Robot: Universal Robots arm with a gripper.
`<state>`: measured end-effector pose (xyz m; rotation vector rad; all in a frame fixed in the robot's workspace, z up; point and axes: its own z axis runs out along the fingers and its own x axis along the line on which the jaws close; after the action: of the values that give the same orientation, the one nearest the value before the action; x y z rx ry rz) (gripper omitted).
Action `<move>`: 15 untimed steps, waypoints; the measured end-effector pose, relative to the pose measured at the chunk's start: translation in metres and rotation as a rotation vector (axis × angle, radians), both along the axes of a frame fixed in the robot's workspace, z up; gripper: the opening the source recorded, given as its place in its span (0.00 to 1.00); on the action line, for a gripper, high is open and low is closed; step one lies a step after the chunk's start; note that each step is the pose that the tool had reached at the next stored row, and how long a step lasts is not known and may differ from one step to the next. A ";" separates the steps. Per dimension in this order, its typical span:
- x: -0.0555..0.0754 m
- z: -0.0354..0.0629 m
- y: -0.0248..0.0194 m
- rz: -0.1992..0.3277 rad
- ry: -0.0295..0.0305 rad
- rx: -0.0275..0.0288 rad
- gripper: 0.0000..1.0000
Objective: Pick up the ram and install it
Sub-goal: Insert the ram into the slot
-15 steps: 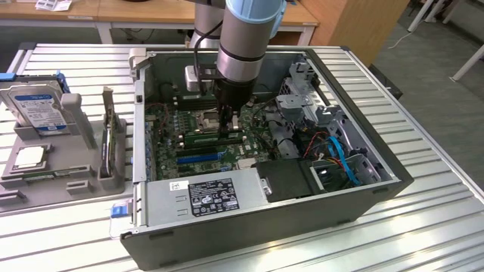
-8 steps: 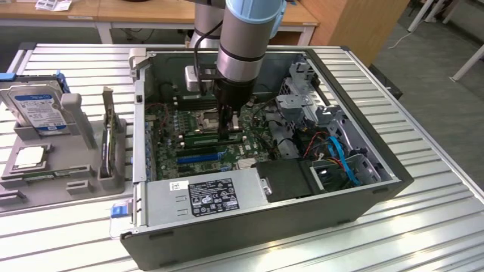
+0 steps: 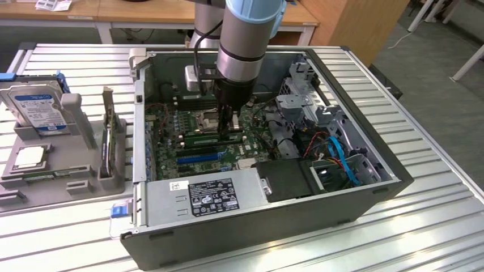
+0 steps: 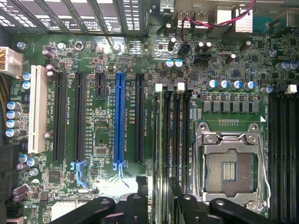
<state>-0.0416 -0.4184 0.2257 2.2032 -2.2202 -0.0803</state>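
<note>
My gripper reaches down into the open computer case, low over the motherboard. In the wrist view the gripper is open, its black fingers standing on either side of the ram. The ram is a thin green stick seen edge-on. It stands in a memory slot beside the empty CPU socket, apart from both fingers. In the exterior view the ram shows as a green strip just beside the gripper's tip, partly hidden by it.
Long black slots and one blue slot run alongside the memory slots. The power supply, drive cage and cables crowd the case. At the exterior view's left, a grey holder carries a hard drive, a square chip and an upright board.
</note>
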 end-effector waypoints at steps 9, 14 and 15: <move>0.000 0.0153 0.0000 0.000 -0.0001 0.0002 0.31; 0.000 0.0264 0.0000 0.000 -0.0001 0.0003 0.31; 0.000 0.0287 0.0000 0.000 -0.0001 0.0002 0.31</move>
<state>-0.0416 -0.4183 0.2545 2.2033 -2.2204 -0.0804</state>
